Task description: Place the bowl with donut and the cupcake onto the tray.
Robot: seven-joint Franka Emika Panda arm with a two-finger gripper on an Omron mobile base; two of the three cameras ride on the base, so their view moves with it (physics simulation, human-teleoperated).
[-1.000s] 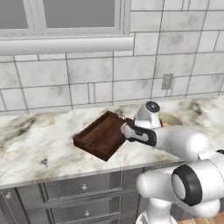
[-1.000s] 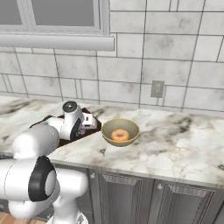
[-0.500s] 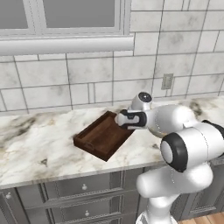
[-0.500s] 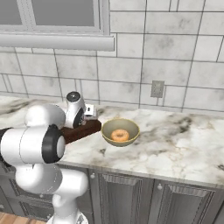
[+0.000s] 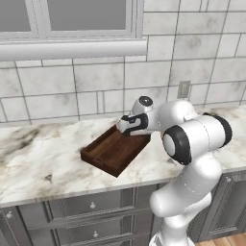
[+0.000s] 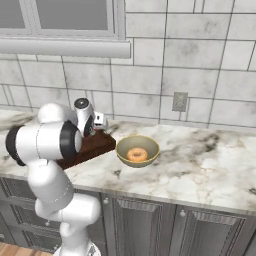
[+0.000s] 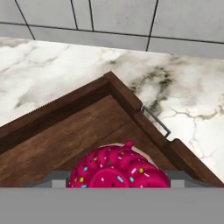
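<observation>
Cupcake [image 7: 118, 168] sits gripped in your hand [image 5: 126, 126] over the tray [image 5: 115, 151] corner, so lower, release, then fetch the bowl [image 6: 137, 151] beside it.

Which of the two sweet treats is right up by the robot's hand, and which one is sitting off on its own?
The cupcake, pink-frosted with sprinkles, is at the gripper, over the wooden tray. The orange-glazed donut sits apart in its bowl on the counter, right of the tray.
</observation>
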